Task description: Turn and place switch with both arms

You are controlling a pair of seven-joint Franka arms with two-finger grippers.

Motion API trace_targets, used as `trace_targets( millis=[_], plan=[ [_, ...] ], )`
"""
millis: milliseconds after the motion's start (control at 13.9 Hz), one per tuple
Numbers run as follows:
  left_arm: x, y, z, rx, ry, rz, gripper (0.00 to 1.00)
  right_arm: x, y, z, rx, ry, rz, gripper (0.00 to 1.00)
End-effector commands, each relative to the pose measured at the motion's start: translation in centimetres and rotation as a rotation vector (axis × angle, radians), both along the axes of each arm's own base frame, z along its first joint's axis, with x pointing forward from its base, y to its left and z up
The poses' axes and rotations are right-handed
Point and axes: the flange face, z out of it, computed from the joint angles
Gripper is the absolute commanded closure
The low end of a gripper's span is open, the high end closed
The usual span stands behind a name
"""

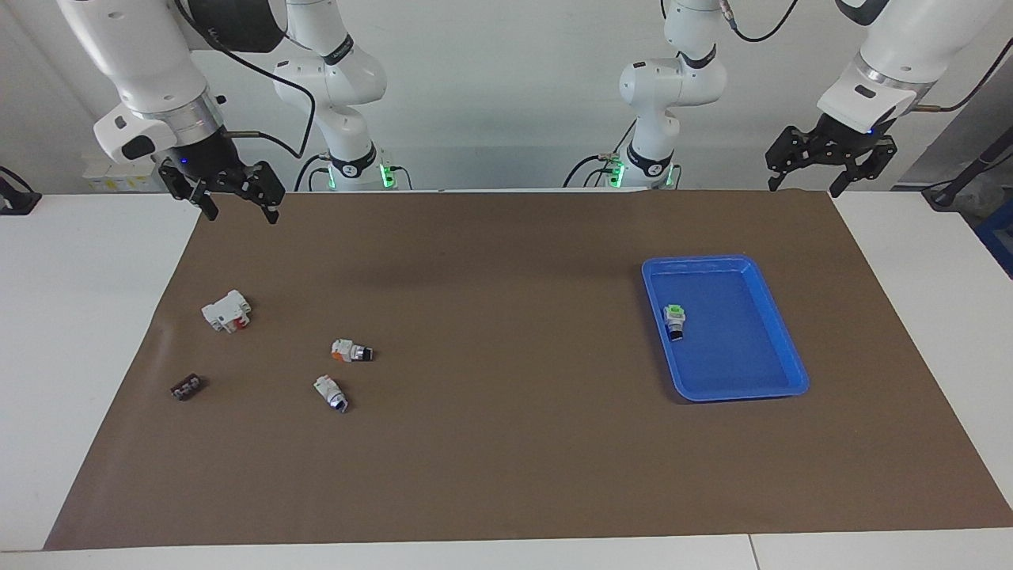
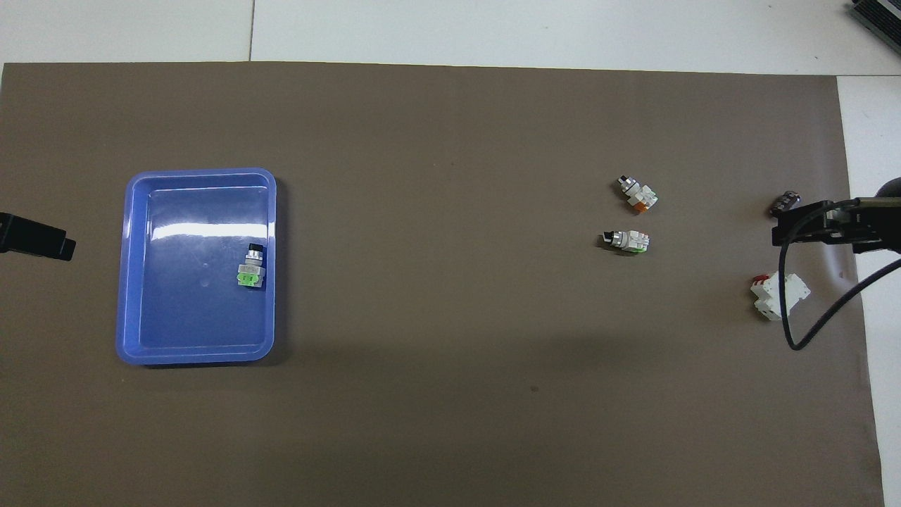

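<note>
A switch [image 1: 674, 321] with a bright green end and a black knob tip lies on its side in the blue tray [image 1: 779, 332], green end toward the robots; it also shows in the overhead view [image 2: 250, 267]. A like switch with a pale green end [image 1: 330, 393] lies on the brown mat toward the right arm's end, also in the overhead view [image 2: 625, 241]. My right gripper [image 1: 237, 206] hangs open and empty over the middle of the mat's edge at the right arm's end. My left gripper [image 1: 807, 182] hangs open and empty over the middle of the mat's edge at the left arm's end.
An orange-ended switch [image 1: 350, 351] lies beside the pale green one, nearer to the robots. A white block with a red patch [image 1: 227, 310] and a small dark part [image 1: 186, 387] lie nearer the mat's edge at the right arm's end. The tray [image 2: 134, 282] sits toward the left arm's end.
</note>
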Motion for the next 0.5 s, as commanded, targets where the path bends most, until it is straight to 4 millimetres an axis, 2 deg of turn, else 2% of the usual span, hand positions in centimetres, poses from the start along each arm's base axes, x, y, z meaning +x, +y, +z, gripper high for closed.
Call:
trace_targets(
  millis=[0,72,430],
  plan=[
    [-0.65,0.09,0.06,0.01,-0.018,0.078,0.0,-0.07,0.5,0.14,0.019,0.014,-0.015,0.0],
    [-0.62,0.08,0.22,0.009,-0.024,0.083,0.0,-0.06,0.95,0.14,0.016,0.014,-0.006,0.0],
    [-0.73,0.48,0.09,-0.007,-0.018,0.094,0.0,-0.06,0.41,0.08,0.014,0.014,-0.015,0.0]
  ],
)
